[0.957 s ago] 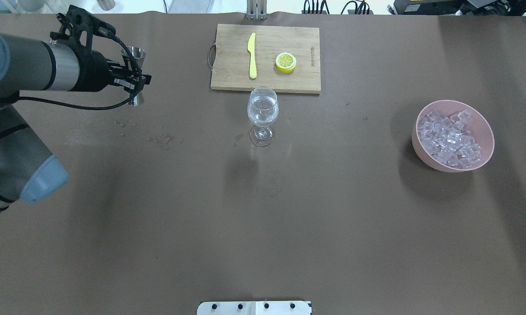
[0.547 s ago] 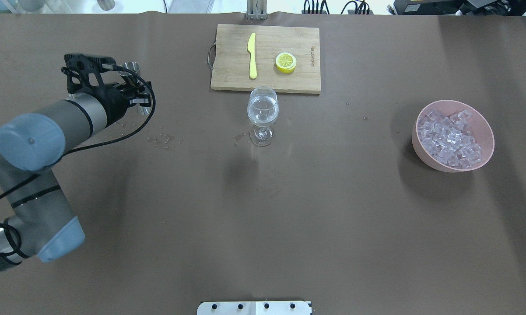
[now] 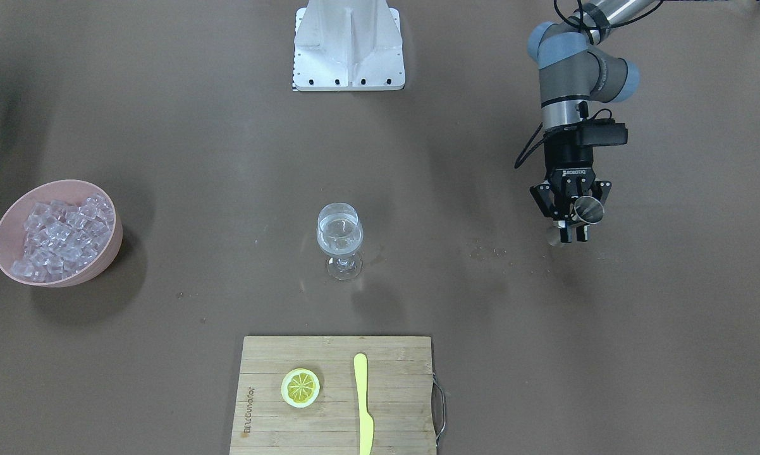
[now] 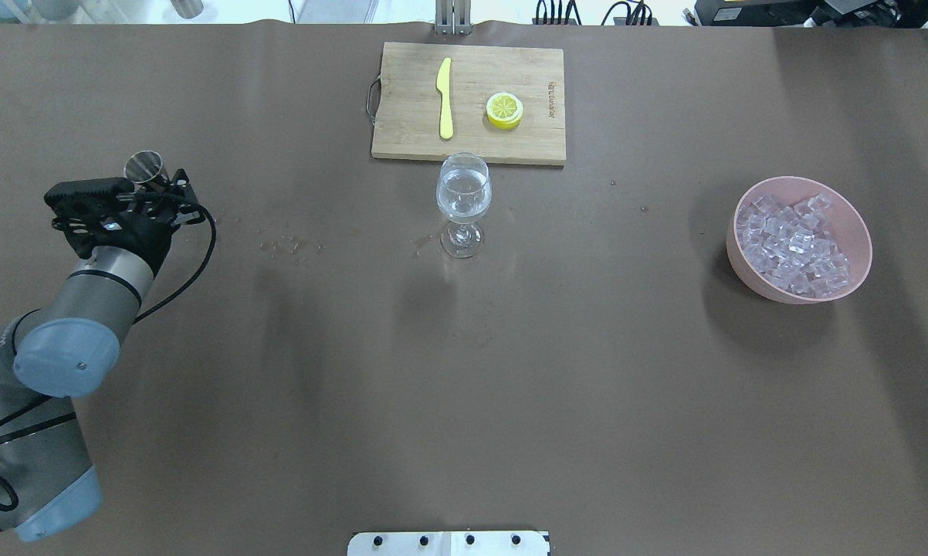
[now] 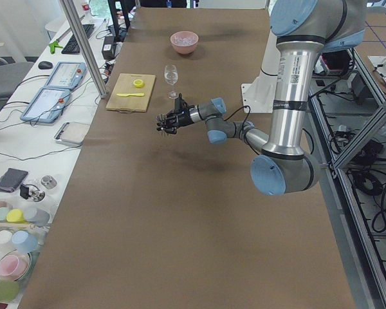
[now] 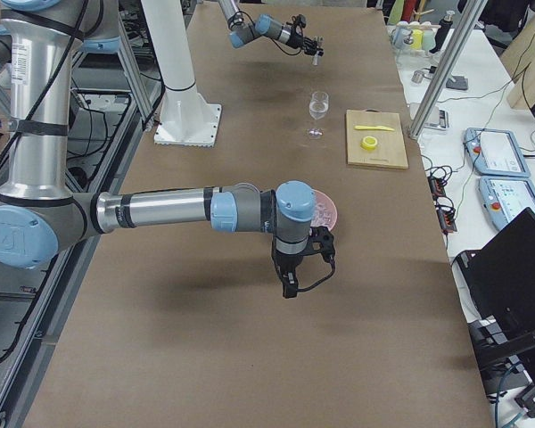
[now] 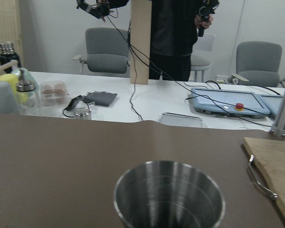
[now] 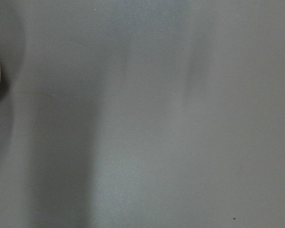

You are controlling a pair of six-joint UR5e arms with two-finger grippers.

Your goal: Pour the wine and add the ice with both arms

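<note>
My left gripper (image 4: 152, 202) is shut on a steel jigger (image 4: 144, 167) and holds it upright above the table's left side, well left of the wine glass (image 4: 464, 197). The jigger's open cup fills the bottom of the left wrist view (image 7: 168, 194). The glass stands in front of the cutting board and holds a little clear wine (image 3: 339, 229). The ice (image 4: 793, 243) fills a pink bowl (image 4: 858, 232) at the right. My right gripper (image 6: 288, 285) shows only in the exterior right view, above the table near the bowl; I cannot tell if it is open.
A wooden cutting board (image 4: 402, 116) at the far middle carries a yellow knife (image 4: 445, 96) and a lemon slice (image 4: 504, 110). Small droplets (image 4: 282, 245) lie on the table between the jigger and the glass. The white robot base (image 3: 348, 47) stands at the near edge.
My left arm has swung left and back toward the robot with the jigger, away from the glass. The glass, bowl and board have not moved.
</note>
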